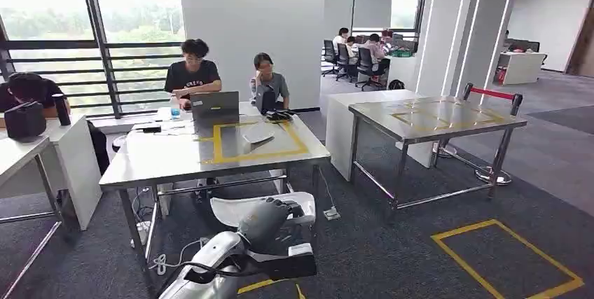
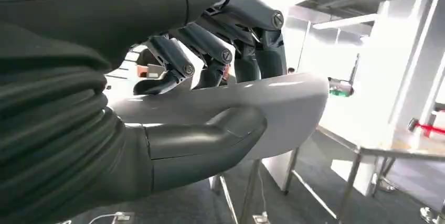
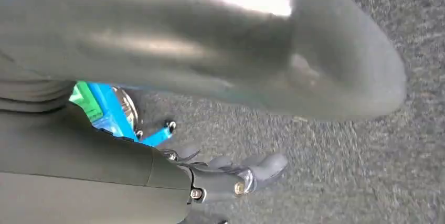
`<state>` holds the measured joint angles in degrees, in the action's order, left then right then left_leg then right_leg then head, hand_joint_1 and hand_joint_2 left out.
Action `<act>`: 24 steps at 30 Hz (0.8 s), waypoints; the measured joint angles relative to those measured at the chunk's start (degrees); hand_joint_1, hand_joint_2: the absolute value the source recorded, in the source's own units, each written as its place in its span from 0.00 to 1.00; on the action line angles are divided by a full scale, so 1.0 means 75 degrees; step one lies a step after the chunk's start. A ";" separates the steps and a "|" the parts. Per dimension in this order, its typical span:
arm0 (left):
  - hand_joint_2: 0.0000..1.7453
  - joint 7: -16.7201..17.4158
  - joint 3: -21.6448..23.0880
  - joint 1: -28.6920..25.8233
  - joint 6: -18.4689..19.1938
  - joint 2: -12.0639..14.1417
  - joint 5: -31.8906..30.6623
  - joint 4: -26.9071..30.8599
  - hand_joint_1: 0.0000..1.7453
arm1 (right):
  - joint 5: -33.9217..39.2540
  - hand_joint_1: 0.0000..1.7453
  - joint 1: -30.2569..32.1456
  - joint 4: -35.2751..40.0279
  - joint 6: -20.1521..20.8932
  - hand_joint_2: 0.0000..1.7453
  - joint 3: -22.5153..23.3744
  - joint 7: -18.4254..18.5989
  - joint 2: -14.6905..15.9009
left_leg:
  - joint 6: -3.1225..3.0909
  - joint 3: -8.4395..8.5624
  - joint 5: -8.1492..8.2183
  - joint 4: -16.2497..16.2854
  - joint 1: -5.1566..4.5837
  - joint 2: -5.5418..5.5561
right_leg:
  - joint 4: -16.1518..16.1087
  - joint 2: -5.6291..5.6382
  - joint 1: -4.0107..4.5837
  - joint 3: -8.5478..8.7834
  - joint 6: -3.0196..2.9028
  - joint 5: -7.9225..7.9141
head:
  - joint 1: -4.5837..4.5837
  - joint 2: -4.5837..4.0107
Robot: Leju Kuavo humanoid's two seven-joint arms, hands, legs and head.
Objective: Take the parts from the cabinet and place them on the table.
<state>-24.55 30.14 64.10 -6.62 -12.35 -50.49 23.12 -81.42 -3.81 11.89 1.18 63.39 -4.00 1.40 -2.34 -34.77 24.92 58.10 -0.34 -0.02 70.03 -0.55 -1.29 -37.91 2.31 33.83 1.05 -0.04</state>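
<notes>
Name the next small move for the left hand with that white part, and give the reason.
Probably carry it forward and up toward the steel table. The left hand grips the white part between thumb and fingers, but it hangs below and in front of the tabletop's near edge, short of the yellow taped square.

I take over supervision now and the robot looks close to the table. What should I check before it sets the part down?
1. White part held by left hand: ok, thumb under, fingers over.
2. Yellow-taped square on steel table free: not ok, a white object lies inside.
3. Part above the table: not ok, it sits lower than the tabletop edge.
4. People clear: cannot tell, two sit at the far side by a laptop.
5. Right hand free: ok, hanging over carpet.
</notes>
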 joint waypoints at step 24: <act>1.00 -0.0140 0.0000 -0.0020 0.0487 0.0108 0.0058 -0.0012 0.98 | -0.0029 0.00 -0.0017 -0.0003 0.0160 0.00 0.0000 -0.0015 -0.0032 | 0.0134 -0.0049 0.0025 0.0052 -0.0068 0.0405 | -0.1557 0.0170 -0.0027 0.0462 -0.0126 -0.1026 | 0.0000 0.0000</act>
<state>-25.59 30.14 63.95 -2.97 -11.54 -50.05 23.04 -81.64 -3.94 11.87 2.38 63.39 -4.11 1.16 -1.34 -35.14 25.11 58.49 -0.85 3.01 58.35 0.72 -1.49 -34.44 1.36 26.14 1.05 -0.04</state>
